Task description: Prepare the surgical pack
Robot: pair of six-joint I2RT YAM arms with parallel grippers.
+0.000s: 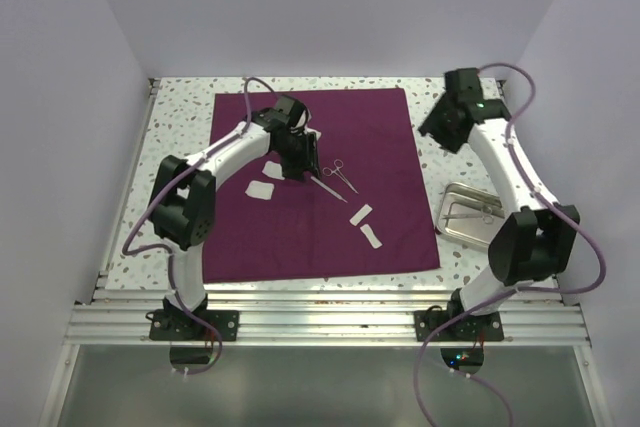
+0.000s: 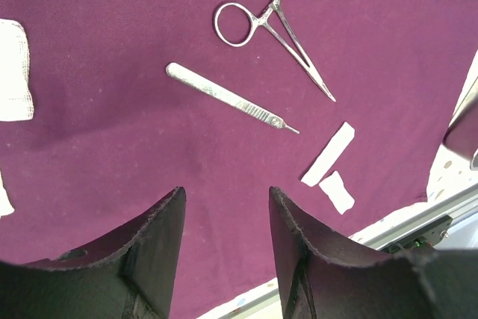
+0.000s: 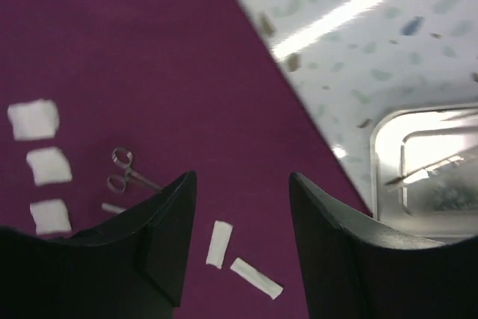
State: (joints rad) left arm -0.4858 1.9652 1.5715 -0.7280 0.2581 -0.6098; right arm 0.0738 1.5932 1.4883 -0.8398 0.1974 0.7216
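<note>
Centrally, the plum cloth (image 1: pixel 380 127) lies flat on the speckled surface (image 1: pixel 180 117), bearing scalpel handle (image 2: pixel 231 99), forceps (image 2: pixel 272 24) and gauze pads (image 2: pixel 13 72); the steel tray (image 1: pixel 462 229) sits just beside its right edge. Left gripper (image 2: pixel 225 196), near the handle, and right gripper (image 3: pixel 243 181) are both spread, empty. Risk: a low pinch could snag cloth, scattering gauze; forceps crowd the handle.

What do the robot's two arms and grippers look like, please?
The left arm and right arm have white links, black joint housings and a lilac cable looping alongside. The left gripper and right gripper each have two matte black tapered fingers.
</note>
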